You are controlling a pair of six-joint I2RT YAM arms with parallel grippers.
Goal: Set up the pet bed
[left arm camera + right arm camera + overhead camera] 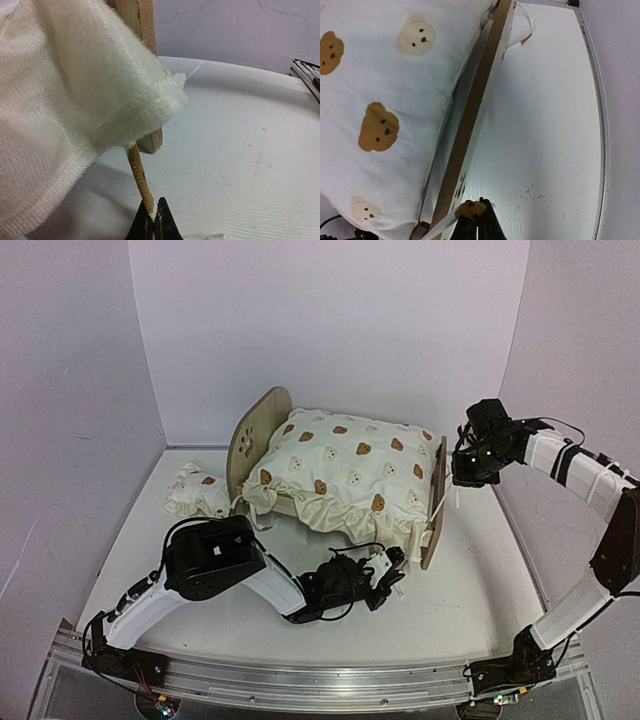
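Note:
The pet bed (258, 432) stands mid-table, its light-wood headboard with a paw cutout at the left and its footboard (437, 510) at the right. A cream bear-print cushion (345, 475) covers it. My left gripper (397, 568) is low at the bed's near right corner. In the left wrist view it (154, 216) is shut on a tan tie (137, 172) that runs up under the cushion's ruffle (65, 100), beside a wooden leg (150, 141). My right gripper (458, 480) hovers by the footboard's far end. There it (476, 212) is shut on a brown-tipped tie (470, 208) next to the footboard (475, 100).
A small bear-print pillow (197, 490) lies on the table left of the headboard. White walls close in the back and both sides. The left arm's body (215, 558) stretches across the near table. Another tie loop (526, 22) hangs at the footboard's far end.

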